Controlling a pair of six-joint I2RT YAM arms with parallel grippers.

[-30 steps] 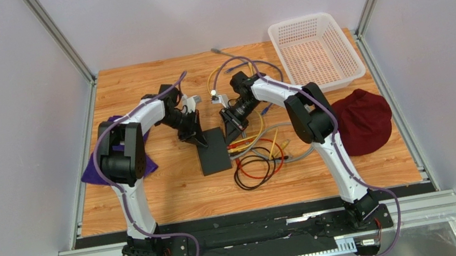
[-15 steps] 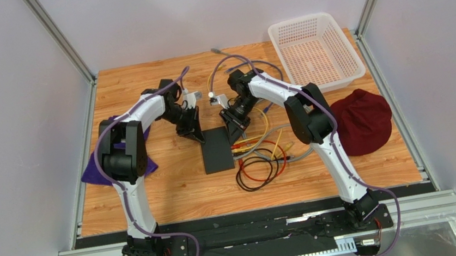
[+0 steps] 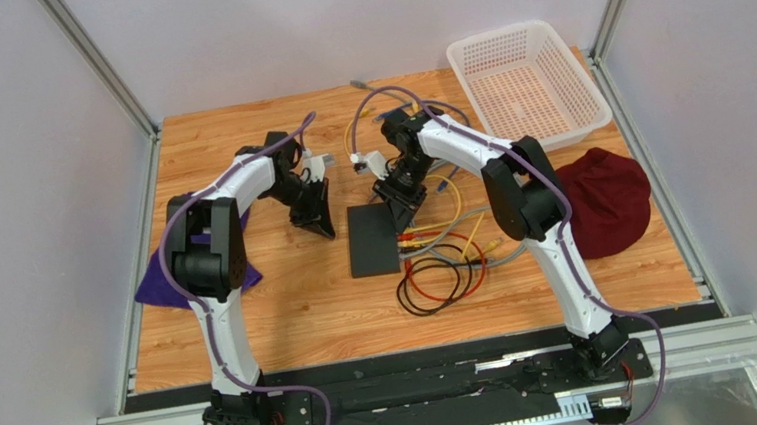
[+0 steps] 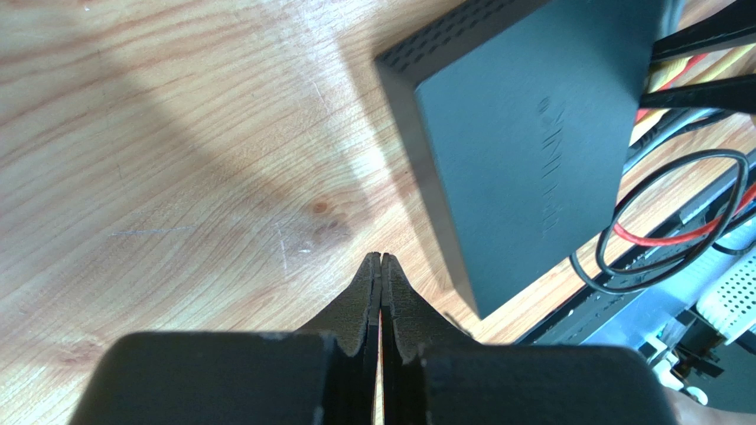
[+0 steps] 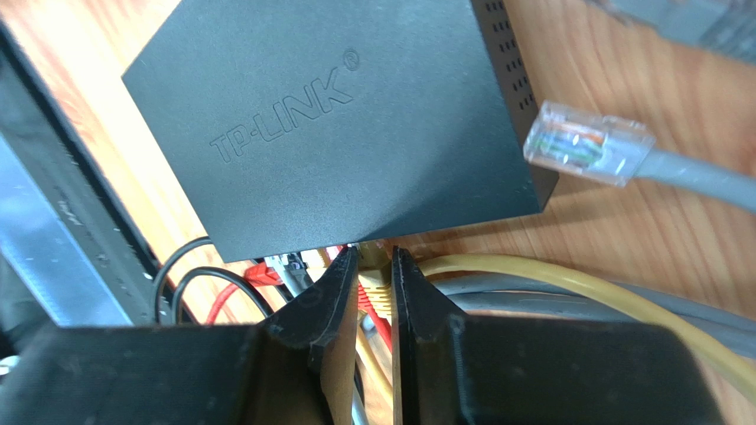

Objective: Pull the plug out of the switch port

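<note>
One switch (image 3: 372, 241) lies mid-table, its port edge facing 3 o'clock into a cable tangle too dense to count. Two grippers flank it: the left gripper (image 4: 381, 262), at its 10 o'clock, is pinched together on nothing and is clear of the box. The right gripper (image 5: 374, 258), at 1 o'clock, appears clamped on a yellow plug (image 5: 380, 299) at the ports. The grasp looks made — next, brace the box and pull straight out. One clear plug (image 5: 587, 142) lies loose.

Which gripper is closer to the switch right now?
Right. The right gripper is at the port edge of the switch, pinching a yellow plug; the left gripper is shut over the table beside it, not touching.
</note>
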